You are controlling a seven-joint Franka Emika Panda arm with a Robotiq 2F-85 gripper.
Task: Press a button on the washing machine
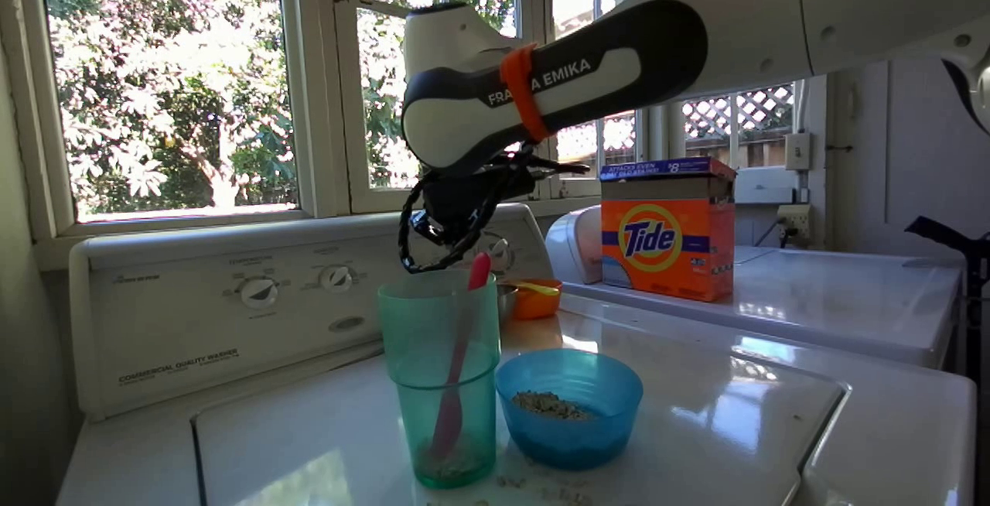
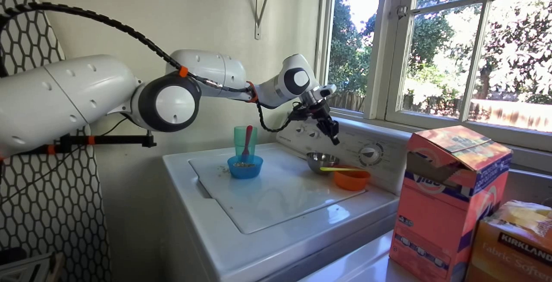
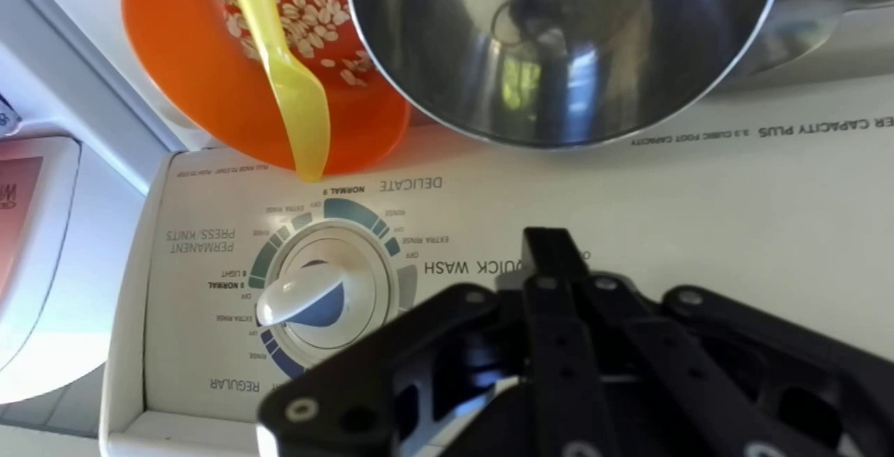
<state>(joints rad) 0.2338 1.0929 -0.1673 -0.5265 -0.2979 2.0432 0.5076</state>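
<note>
The washing machine (image 2: 276,195) is white, pincer (image 3: 557,251) black, cup (image 1: 425,374) green.

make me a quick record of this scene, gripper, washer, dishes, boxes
gripper: shut, nothing seen in it, in front of the back panel; contact unclear
washing machine: white, lid down
large knob: on the back panel
on the lid: green cup with red utensil, blue bowl with flakes
near the back panel: metal bowl, orange bowl with yellow utensil
boxes: Tide box on the next white surface, fabric softener box beside it
</note>
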